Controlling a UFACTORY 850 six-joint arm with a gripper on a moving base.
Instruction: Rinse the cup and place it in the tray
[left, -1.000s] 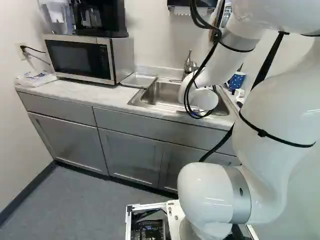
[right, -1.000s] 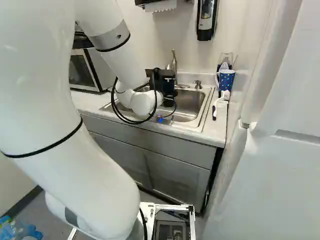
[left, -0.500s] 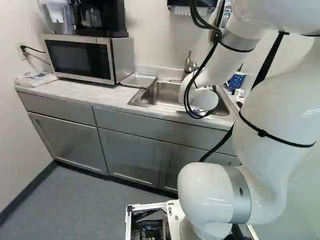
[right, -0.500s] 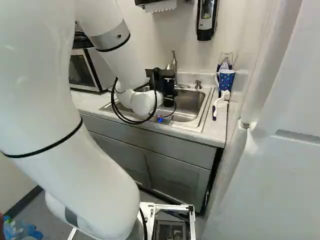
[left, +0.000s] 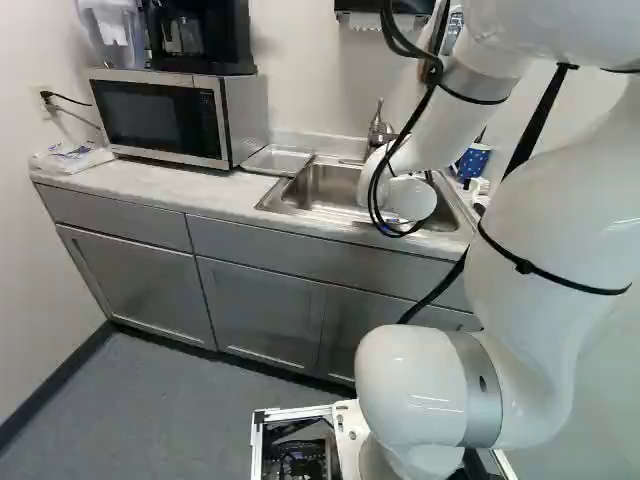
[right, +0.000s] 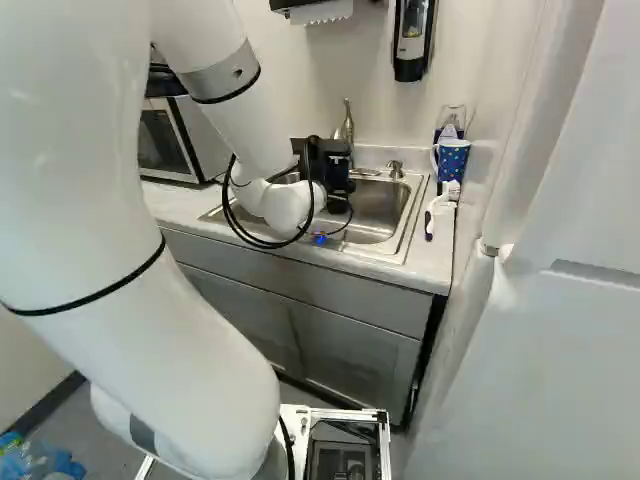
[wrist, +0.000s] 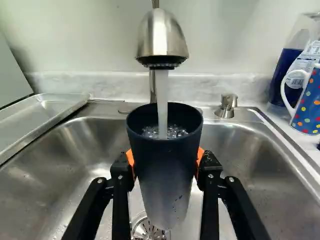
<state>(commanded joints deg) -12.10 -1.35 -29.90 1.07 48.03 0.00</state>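
Over the sink (right: 375, 208), my black gripper (right: 328, 172) shows in the right base view, its fingertips not clear there. In the wrist view the gripper (wrist: 165, 162) has its orange pads pressed on both sides of a dark cup (wrist: 162, 180). The cup is upright, mouth up, above the sink's drain (wrist: 145, 229). Water runs from the faucet (wrist: 162, 37) into the cup, where it bubbles inside. A shallow metal tray (wrist: 75, 104) lies beside the sink, between it and the microwave in the left base view.
The microwave (left: 165, 115) stands on the counter beyond the tray. On the sink's other side are a spotted blue mug (right: 452, 160), a dark pitcher behind it and a white-handled brush (right: 432, 215). A soap pump (wrist: 226, 106) rises from the sink's back rim.
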